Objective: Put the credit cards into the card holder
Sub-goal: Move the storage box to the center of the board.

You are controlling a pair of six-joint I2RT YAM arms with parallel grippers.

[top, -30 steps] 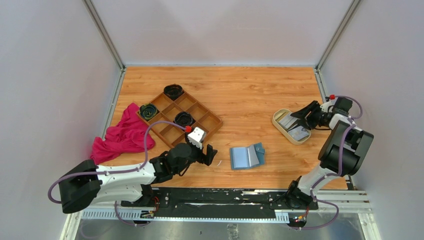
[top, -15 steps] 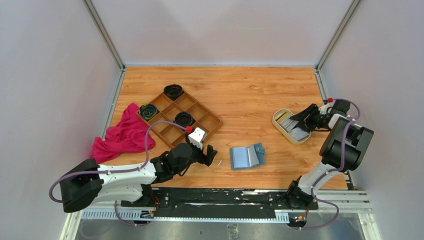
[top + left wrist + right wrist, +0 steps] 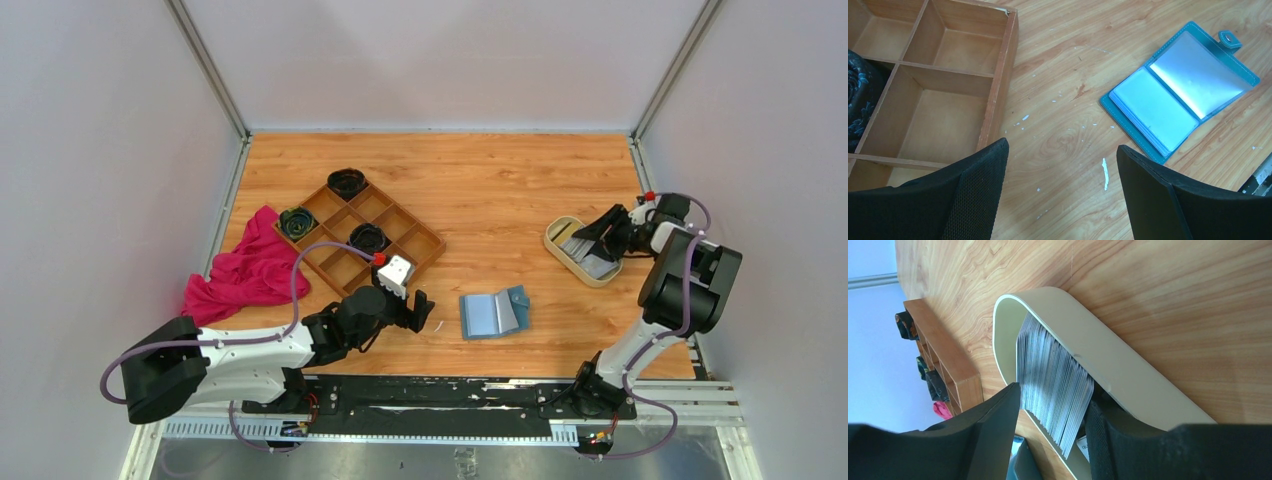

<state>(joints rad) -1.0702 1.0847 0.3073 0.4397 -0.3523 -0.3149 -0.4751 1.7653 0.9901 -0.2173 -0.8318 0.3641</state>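
My right tool [image 3: 1053, 400] clamped on fanned stack of whitish-grey plastic credit cards [image 3: 1048, 365], standing on edge inside cream oval tray [image 3: 1113, 360]. My left tool [image 3: 1060, 150] released, jaws wide, over wooden bench [image 3: 1068, 60]. Open teal-blue folding card holder [image 3: 1178, 95] flat, ahead-right of it.

One card holder [image 3: 493, 313], two trays [image 3: 398, 220], three rolls [image 3: 347, 182]

cream tray [image 3: 1128, 365] – near end hidden behind fingers [image 3: 993, 435] of right gripper [image 3: 1054, 397] | credit cards [image 3: 1053, 375] – print unreadable, grip on them unclear | wooden compartment tray [image 3: 998, 85] cut off at left edge
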